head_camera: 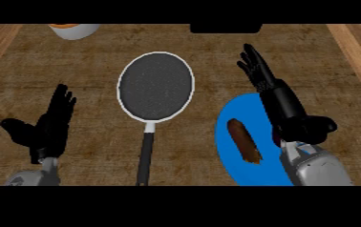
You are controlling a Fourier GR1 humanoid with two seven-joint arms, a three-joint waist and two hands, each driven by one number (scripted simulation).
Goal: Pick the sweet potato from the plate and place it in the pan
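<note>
A brown sweet potato (244, 141) lies lengthwise on a blue plate (233, 160) at the lower right. A dark pan (156, 86) with a pale rim sits in the middle, its black handle (146, 159) pointing toward me. My right hand (276, 97) is open with straight fingers, stretched over the plate's right side, just right of the sweet potato and not touching it. My left hand (51, 123) rests open at the lower left, fingers up, well left of the pan.
A white bowl with orange contents (73, 30) stands at the back left. A black object (226, 28) sits at the back edge. A pale counter edge (347, 42) runs along the right.
</note>
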